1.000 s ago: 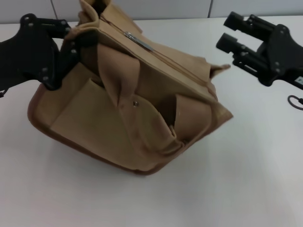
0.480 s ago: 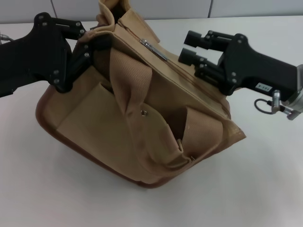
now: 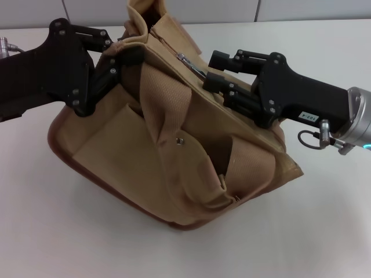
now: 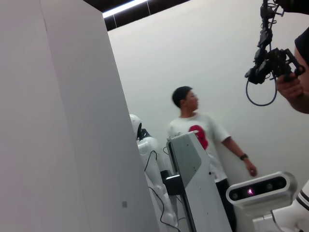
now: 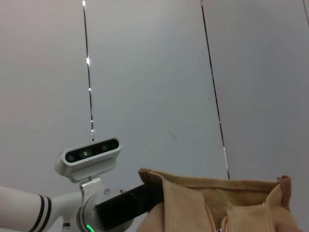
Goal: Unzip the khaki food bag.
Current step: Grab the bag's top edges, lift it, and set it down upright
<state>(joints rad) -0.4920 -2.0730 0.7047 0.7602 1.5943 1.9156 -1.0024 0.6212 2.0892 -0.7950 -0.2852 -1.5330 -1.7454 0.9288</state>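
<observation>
Head view shows the khaki bag tipped over near the far edge of the white table, zipper side facing up. The left gripper is clamped on the bag's far end. The right gripper sits at the silver zipper pull, fingers parted just short of it; the pull is not yet pinched. Best practice is probably to close fully on the pull, then draw along the zipper line while the left hand holds tension.
</observation>
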